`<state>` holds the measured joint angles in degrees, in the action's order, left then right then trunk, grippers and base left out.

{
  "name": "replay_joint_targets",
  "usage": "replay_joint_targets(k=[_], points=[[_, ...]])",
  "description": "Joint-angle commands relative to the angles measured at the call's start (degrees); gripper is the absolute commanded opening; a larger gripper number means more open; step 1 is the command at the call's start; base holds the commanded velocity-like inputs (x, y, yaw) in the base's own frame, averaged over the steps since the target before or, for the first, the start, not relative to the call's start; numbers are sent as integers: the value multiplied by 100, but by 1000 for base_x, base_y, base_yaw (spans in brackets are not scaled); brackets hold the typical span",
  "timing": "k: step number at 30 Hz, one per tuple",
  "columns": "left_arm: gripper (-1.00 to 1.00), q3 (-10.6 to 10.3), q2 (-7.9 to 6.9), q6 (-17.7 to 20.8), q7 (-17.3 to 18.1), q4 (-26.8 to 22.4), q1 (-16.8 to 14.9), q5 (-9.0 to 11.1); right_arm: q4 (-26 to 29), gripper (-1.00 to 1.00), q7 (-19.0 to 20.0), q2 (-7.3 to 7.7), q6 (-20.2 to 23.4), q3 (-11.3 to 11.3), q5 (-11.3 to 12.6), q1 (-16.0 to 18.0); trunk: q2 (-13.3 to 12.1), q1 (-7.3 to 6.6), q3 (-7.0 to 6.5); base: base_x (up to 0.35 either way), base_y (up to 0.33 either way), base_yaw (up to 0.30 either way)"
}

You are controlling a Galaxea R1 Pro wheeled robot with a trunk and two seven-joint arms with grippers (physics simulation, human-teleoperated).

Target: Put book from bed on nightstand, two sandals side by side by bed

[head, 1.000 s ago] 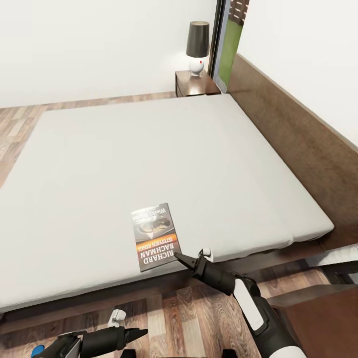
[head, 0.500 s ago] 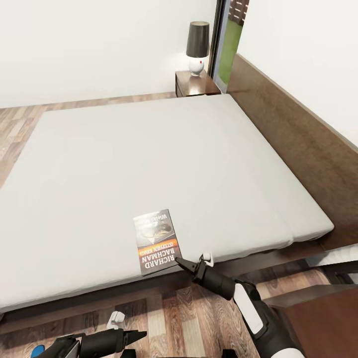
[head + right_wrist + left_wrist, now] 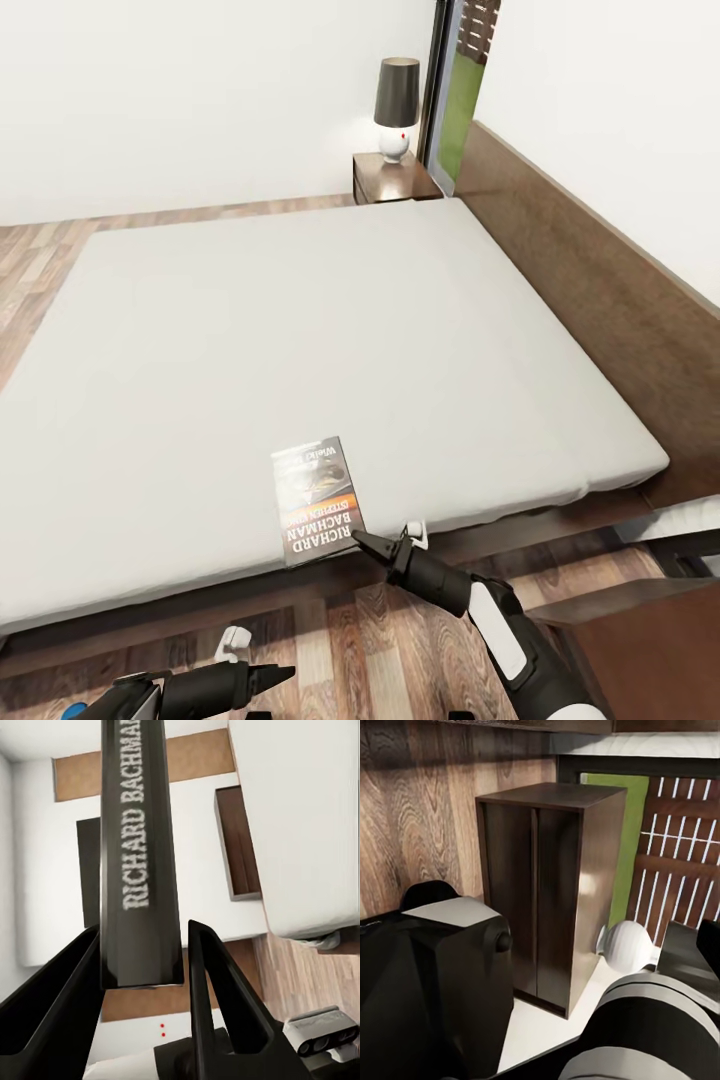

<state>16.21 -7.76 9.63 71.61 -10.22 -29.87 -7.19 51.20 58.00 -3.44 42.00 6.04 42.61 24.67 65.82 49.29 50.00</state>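
Book [image 3: 317, 500] is held in the right gripper, cover up, just above the off-white mattress of the bed [image 3: 300, 330], right at the near edge, its lower end just past the lip. Its long axis runs from the near edge toward the far side of the bed, leaning slightly, and the white "RICHARD BACHMAN" lettering reads upside down from where the robot stands, so the top of the cover points at the robot. The right gripper [image 3: 360, 541] comes in low from the floor side, forearm angled up and to the left, black tip just beside the book's near right corner. In the right wrist view its two dark fingers [image 3: 217, 997] hold the book, with its spine [image 3: 139, 855] standing between them. The left gripper [image 3: 285, 673] hangs low over the wood-plank floor [image 3: 350, 640], pointing right, well apart from the bed; whether it is spread or closed, I cannot tell. Far off, a nightstand [image 3: 392, 178] carries a dark-shaded lamp [image 3: 396, 105].
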Motion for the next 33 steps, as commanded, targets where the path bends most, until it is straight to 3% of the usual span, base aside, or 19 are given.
replay_joint_targets(k=[1, 33], points=[[100, 49, 2, 57, 29, -6, -1, -54, -13, -100, -1, 1, 36, 3, 37, 2, 2, 0, -6, 0, 0, 0], [100, 49, 2, 65, 29, -6, -1, -54, -14, -100, -5, 0, 36, 4, 37, 2, 2, 0, -300, 0, 0, 0]])
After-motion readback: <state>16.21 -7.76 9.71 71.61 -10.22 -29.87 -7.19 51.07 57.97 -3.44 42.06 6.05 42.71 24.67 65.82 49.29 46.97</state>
